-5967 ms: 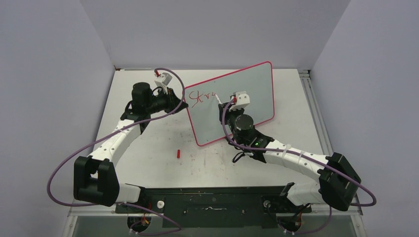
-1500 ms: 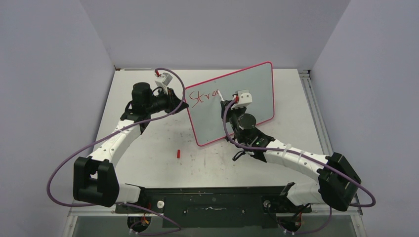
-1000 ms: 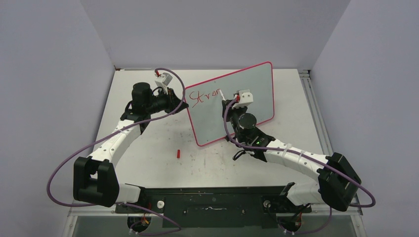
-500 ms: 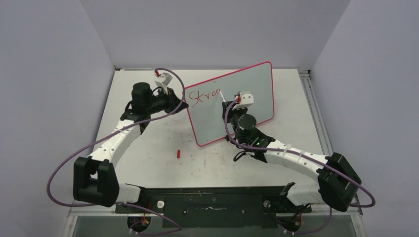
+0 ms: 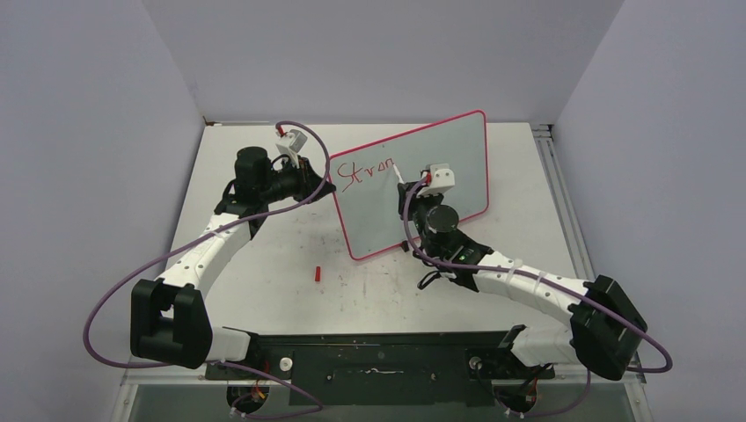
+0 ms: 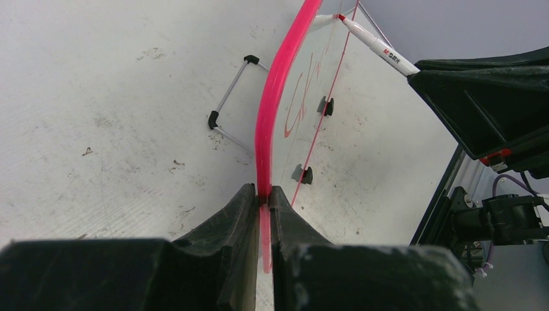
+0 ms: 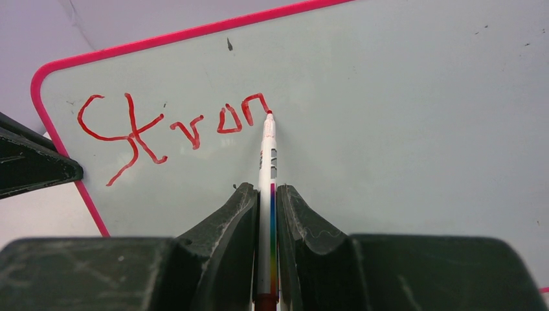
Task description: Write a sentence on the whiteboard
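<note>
Surface: a white tabletop (image 5: 264, 264), flat and matt, with grey scuffs and dark specks. Plain pale lilac walls (image 5: 378, 53) close it in on the left, right and far sides. A small red cap (image 5: 317, 273) lies on the table, well apart from the board.

The whiteboard (image 5: 374, 220) stands propped on its long lower edge at mid-table, writing face towards the arm bases. Its long axis runs across the table, the right end set further back. It is a thin, smooth, glossy panel with rounded corners and a pink-red rim. From the left wrist view, a wire stand (image 6: 230, 97) and small black feet (image 6: 327, 105) show.

The left gripper (image 6: 263, 193) is clamped on the board's left rim, jaws narrow.

The right gripper (image 7: 267, 189) is closed on a slim white marker (image 7: 267, 155), which points up at the board. Its red tip touches the end of the red lettering (image 7: 175, 126), which reads roughly "Stron" at the upper left.
</note>
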